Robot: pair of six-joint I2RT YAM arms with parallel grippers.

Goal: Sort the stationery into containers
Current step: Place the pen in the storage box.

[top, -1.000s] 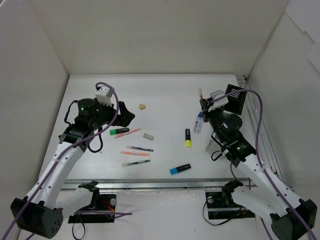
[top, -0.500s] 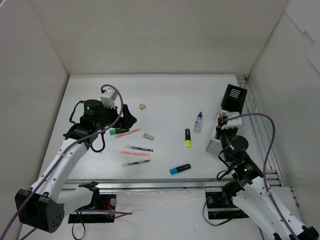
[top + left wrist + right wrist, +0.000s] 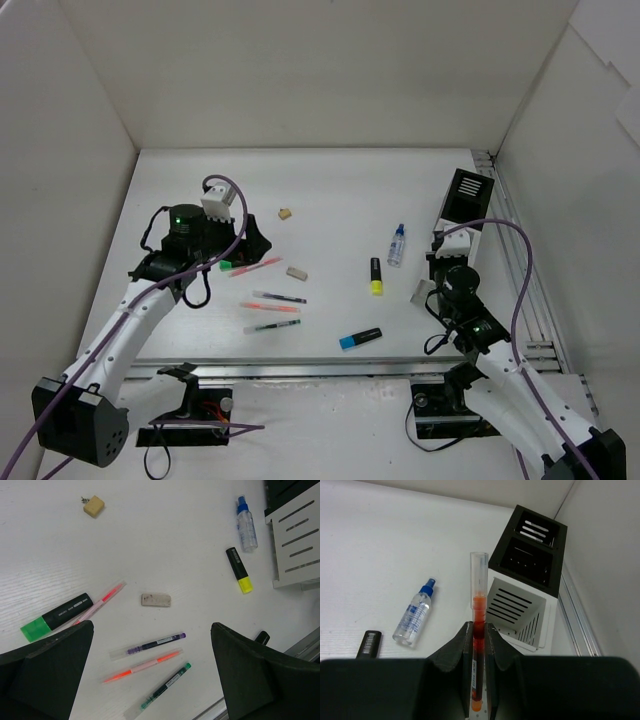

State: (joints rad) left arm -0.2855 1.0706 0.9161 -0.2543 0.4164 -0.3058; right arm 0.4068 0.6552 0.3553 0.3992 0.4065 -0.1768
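My right gripper [image 3: 479, 636] is shut on a red-orange pen [image 3: 478, 611], which sticks out past the fingertips toward the organizer [image 3: 521, 608]. The organizer's white slotted section is nearest and its black sections [image 3: 529, 551] lie behind. In the top view this gripper [image 3: 438, 262] sits over the organizer's white section. My left gripper [image 3: 150, 677] hangs open over a purple pen [image 3: 150, 644], an orange pen [image 3: 142, 665] and a green pen [image 3: 162, 685]. In the top view the left gripper [image 3: 250, 240] is at the table's left.
Loose on the table are a green highlighter [image 3: 57, 616], a pink pen [image 3: 100, 601], a white eraser [image 3: 155, 599], a tan eraser [image 3: 94, 506], a blue-capped bottle [image 3: 246, 525], a yellow highlighter [image 3: 239, 570] and a blue highlighter [image 3: 360, 338]. White walls enclose the table.
The right arm has drawn back toward the near edge and to the right, carrying the pen. The left gripper has come down slightly.
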